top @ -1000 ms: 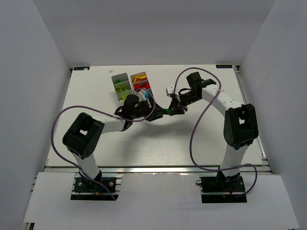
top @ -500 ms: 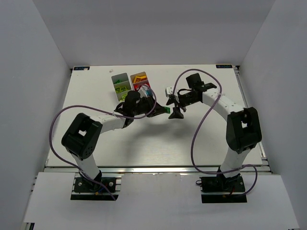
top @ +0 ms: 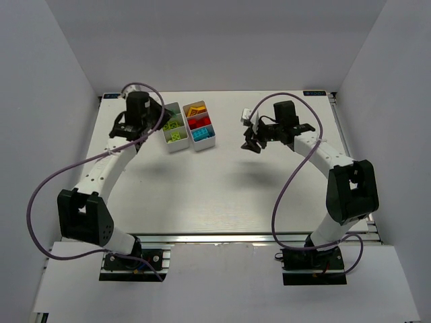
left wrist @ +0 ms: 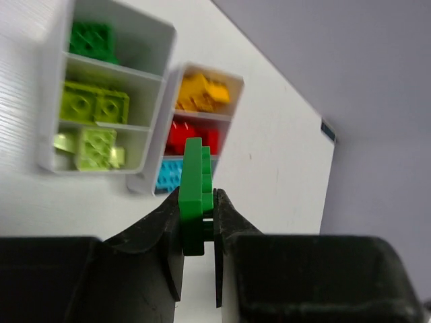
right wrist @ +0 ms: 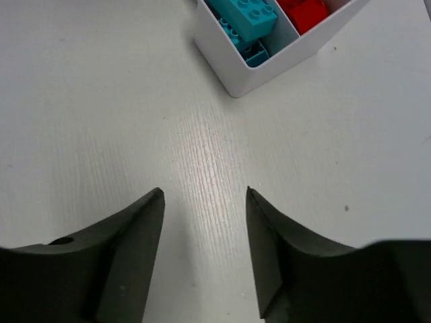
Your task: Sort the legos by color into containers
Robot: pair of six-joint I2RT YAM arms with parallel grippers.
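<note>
My left gripper [left wrist: 200, 202] is shut on a dark green lego [left wrist: 194, 185], held on edge above the table. In the top view the left gripper [top: 151, 125] hangs just left of the two white trays [top: 168, 144]. The left tray [left wrist: 54, 128] holds dark green [left wrist: 94, 40] and lime green legos [left wrist: 94, 104]. The right tray [left wrist: 170, 108] holds yellow and orange [left wrist: 202, 91], red [left wrist: 192, 134] and cyan legos [left wrist: 168, 176]. My right gripper [right wrist: 204, 195] is open and empty over bare table, right of the trays [top: 253, 142].
The right wrist view shows the near corner of the right tray [right wrist: 232, 74] with cyan legos [right wrist: 246, 17] and a red one [right wrist: 306, 10]. White walls enclose the table on three sides.
My left arm swung from the table's middle to the far left beside the trays, carrying the dark green lego. My right gripper moved only a little.
</note>
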